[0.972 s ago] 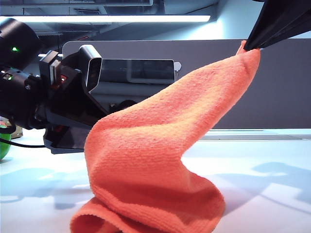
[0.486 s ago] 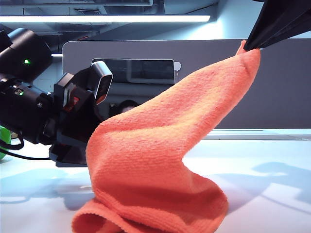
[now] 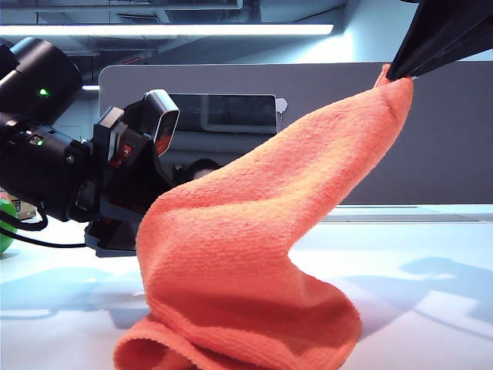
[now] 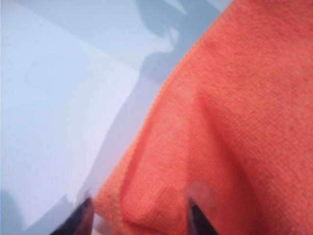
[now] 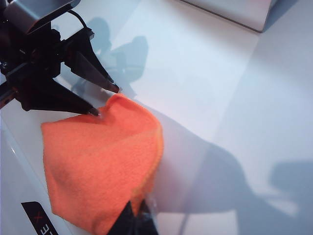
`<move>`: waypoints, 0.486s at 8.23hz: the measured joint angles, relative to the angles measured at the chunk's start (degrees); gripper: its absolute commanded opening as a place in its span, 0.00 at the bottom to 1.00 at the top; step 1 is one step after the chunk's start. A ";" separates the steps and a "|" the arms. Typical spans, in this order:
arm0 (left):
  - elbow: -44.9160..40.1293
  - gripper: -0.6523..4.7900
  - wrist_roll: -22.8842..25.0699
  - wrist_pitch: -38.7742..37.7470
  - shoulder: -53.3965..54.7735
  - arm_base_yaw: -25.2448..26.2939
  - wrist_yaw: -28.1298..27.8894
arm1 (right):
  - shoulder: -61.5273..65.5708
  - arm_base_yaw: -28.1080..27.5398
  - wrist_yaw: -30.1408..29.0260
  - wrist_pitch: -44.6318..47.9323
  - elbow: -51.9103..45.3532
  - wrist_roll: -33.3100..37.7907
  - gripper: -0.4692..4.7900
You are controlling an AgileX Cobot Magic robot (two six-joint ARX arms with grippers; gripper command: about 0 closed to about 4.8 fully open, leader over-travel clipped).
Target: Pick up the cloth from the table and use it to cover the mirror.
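Note:
The orange cloth (image 3: 254, 254) hangs in a long drape from its top corner, with its lower end bunched on the white table (image 3: 431, 308). My right gripper (image 3: 394, 74) is shut on that top corner high at the right, also seen pinched in the right wrist view (image 5: 136, 219). My left gripper (image 4: 141, 215) is open, one fingertip on each side of a low corner of the cloth (image 5: 115, 102). In the exterior view its fingers are hidden behind the cloth. The mirror (image 3: 223, 113) stands upright at the back, partly hidden by the left arm (image 3: 115, 185) and the cloth.
A grey-brown divider panel (image 3: 447, 139) runs along the back of the table. A green object (image 3: 5, 236) and a black cable (image 3: 38, 243) sit at the far left edge. A pale panel edge (image 5: 234, 12) shows beyond the cloth.
The left arm has moved right, closer to the cloth's lower edge, and tilted a little. The right gripper and the raised corner have not moved.

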 measured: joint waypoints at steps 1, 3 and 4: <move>0.00 0.62 0.00 0.00 0.00 0.00 -0.42 | -0.02 0.00 -0.83 0.00 0.00 0.00 0.08; 0.00 0.62 0.02 0.02 0.00 0.02 -2.56 | 0.00 0.00 -1.14 0.00 0.00 0.00 0.08; 0.00 0.62 0.02 0.04 0.07 0.00 -2.58 | -0.02 0.00 -1.14 0.00 0.00 0.00 0.08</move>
